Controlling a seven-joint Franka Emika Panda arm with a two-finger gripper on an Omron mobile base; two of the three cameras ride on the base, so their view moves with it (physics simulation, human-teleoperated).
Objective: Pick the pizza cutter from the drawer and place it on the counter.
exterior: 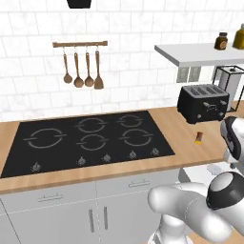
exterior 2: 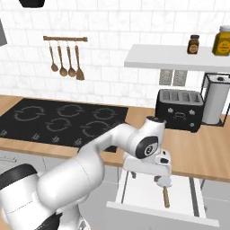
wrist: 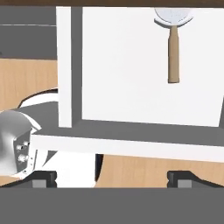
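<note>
Drawer (wrist: 144, 109) pulled out w/ pizza cutter (wrist: 173, 48) lying inside; tool (wrist: 111, 177) spread, holding nothing.

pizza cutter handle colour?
Brown wood, on the pizza cutter lying in the drawer; clearest in the hand view.

Pizza cutter (wrist: 173, 43) flat in open white drawer (wrist: 131, 65), wooden handle, silvery disc blade, below wooden counter (exterior 2: 197, 152)

Wall: white marble-look tiles (exterior: 143, 57)
Rail: wooden, high on the wall above the cooktop, four wooden utensils (exterior: 82, 71) hanging
Shelf: white (exterior 2: 175, 60), upper right, two jars
Cabinets: pale grey doors (exterior: 57, 221), bar handles
Floor: light wood (wrist: 26, 83)
</note>
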